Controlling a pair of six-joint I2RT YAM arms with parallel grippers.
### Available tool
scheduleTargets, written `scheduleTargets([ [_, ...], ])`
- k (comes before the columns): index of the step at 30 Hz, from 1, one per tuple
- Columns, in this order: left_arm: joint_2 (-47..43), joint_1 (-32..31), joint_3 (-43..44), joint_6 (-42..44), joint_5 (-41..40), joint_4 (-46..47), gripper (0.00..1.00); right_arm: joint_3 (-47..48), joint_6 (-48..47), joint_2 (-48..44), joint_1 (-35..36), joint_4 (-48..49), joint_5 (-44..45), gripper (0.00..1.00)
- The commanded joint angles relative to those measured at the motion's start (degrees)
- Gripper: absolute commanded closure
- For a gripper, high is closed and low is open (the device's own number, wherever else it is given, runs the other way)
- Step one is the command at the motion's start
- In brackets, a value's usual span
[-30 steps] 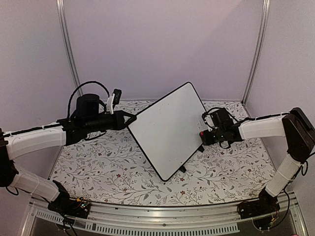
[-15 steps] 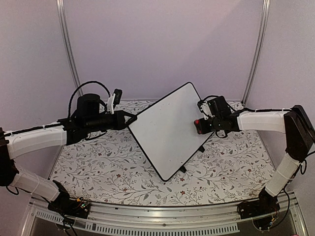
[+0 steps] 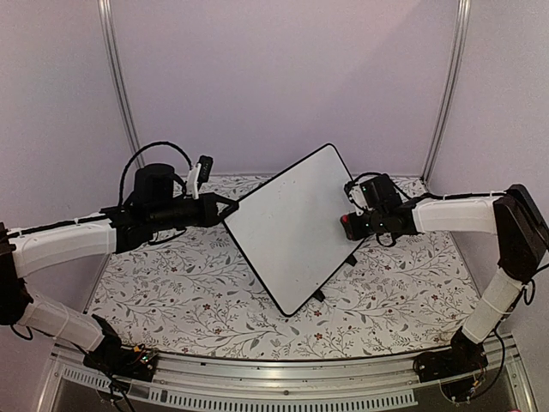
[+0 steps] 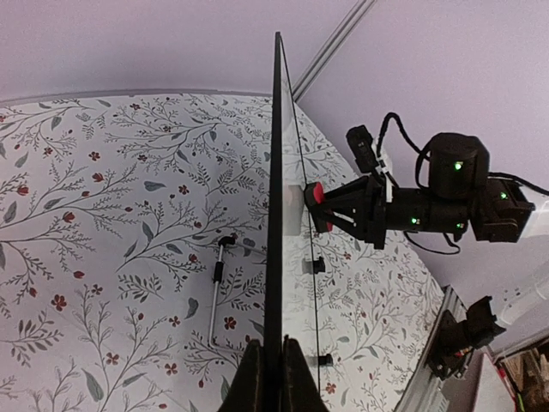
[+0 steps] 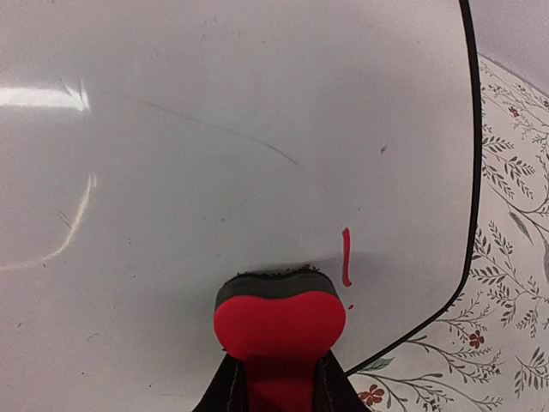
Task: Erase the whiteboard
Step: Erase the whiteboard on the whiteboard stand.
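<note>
We judge the job nearly done. The whiteboard (image 3: 287, 227) reads clean across almost all of its face; in the right wrist view only one short red stroke (image 5: 346, 256) and a tiny red fleck under it remain, near the board's rounded corner, plus some faint grey streaks. That stroke is what is left to wipe.

The board stands raised over the middle of the tabletop (image 3: 171, 292), tipped onto one corner; we cannot tell whether that low corner touches the tabletop. The left gripper (image 3: 225, 209) is clamped on the board's left edge and steadies it. The right gripper (image 3: 347, 225) is closed on the red eraser (image 5: 279, 322), whose dark felt face presses against the board's right side, with the remaining stroke just beside it.
</note>
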Motion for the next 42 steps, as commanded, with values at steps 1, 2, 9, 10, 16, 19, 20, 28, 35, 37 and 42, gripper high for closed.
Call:
scheduleTargets([
  [1,1.3,-1.5,-0.2,5.5,7.9,-2.4,1.00,-5.9,-0.3,-0.7,0.8,-2.5,1.2,0.79],
  [2,1.3,-1.5,-0.2,5.5,8.0,-2.4,1.00,-6.8,-0.1,-1.0,0.8,-2.4,1.5,0.79],
  [9,1.5,-1.6,-0.3,5.5,8.0,-2.3,1.00,-7.0,0.4,-1.6,0.5,-2.1,1.7,0.78],
  [10,1.5,-1.6,-0.2,5.5,8.0,-2.3,1.00,-6.5,0.6,-1.6,0.3,-2.1,1.6,0.78],
  [16,1.5,-1.6,-0.3,5.7,7.8,-2.3,1.00,-2.3,0.5,-0.3,-1.0,-2.1,0.6,0.78],
  [19,1.6,-1.7,-0.3,5.6,7.9,-2.3,1.00,0.0,0.3,0.8,-1.3,-2.5,0.7,0.78],
  [20,1.7,-1.6,-0.3,5.7,8.0,-2.3,1.00,0.5,0.1,1.2,-1.3,-2.6,0.7,0.78],
  [28,2.0,-1.6,-0.2,5.6,8.3,-2.3,1.00,5.2,-0.6,2.7,-1.7,-3.6,2.3,0.78],
  [35,2.1,-1.6,-0.2,5.6,8.3,-2.3,1.00,6.9,-1.1,2.8,-2.1,-3.7,2.2,0.77],
  [37,2.1,-1.6,-0.2,5.6,8.2,-2.3,1.00,6.6,-1.3,3.0,-2.2,-4.3,1.5,0.77],
  [42,2.2,-1.7,-0.2,5.6,8.3,-2.3,1.00,3.2,-1.3,3.2,-2.2,-5.2,-0.5,0.78],
])
